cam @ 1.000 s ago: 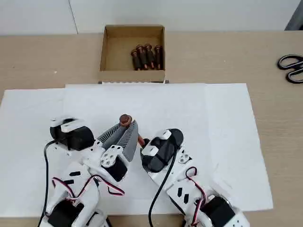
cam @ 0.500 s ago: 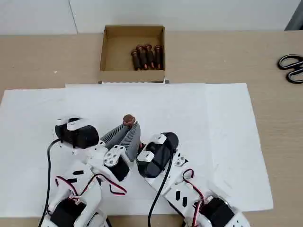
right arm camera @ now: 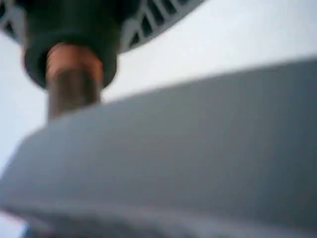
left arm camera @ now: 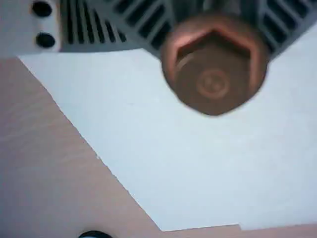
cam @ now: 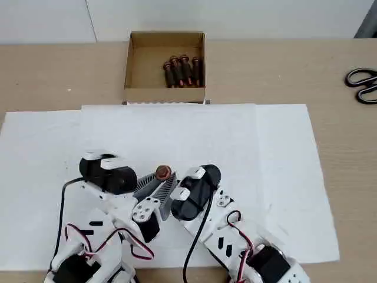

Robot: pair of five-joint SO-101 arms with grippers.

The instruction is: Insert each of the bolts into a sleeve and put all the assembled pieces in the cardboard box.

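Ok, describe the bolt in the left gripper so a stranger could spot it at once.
Start at the white paper sheet and go to its middle, where the two arms meet. There the left gripper pinches a copper bolt in its dark ribbed fingers, hexagonal head up. The other copper pieces lie in the cardboard box; this one is held.

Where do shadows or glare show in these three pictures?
High view: even light, no glare, only soft shadows inside the cardboard box and on the white paper next to the arms. Left wrist view: the bolt head carries a faint sheen. Right wrist view: a grey surface in front looks dim, the paper behind it bright.
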